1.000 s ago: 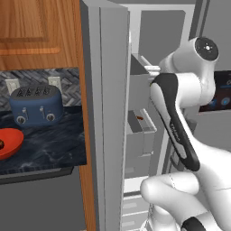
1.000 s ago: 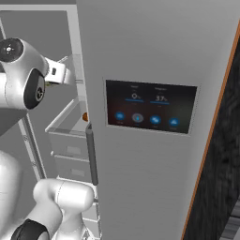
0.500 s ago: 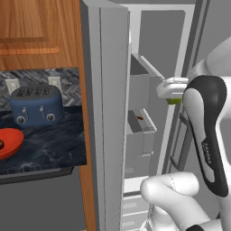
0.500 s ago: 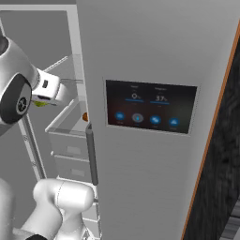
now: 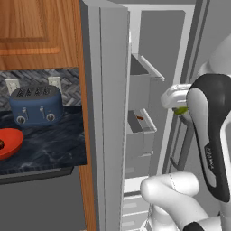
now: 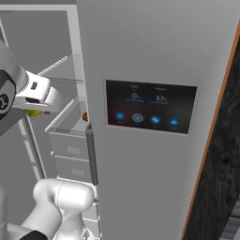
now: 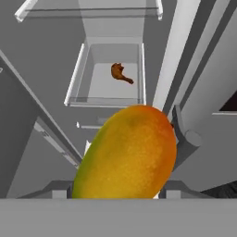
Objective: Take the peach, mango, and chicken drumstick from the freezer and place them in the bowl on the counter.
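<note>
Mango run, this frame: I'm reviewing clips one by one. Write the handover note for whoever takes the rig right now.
Pincer: shut on the mango, out in front of the open freezer.
Drumstick: lying in a clear freezer bin.
Bowl: on the counter, beside the blue toaster, with something dark at its edge; I cannot tell what.
Peach: not seen in these views; whereabouts uncertain.
Done: mango picked up.
Left: carry the mango to the bowl, fetch the drumstick, confirm or fetch the peach.
</note>
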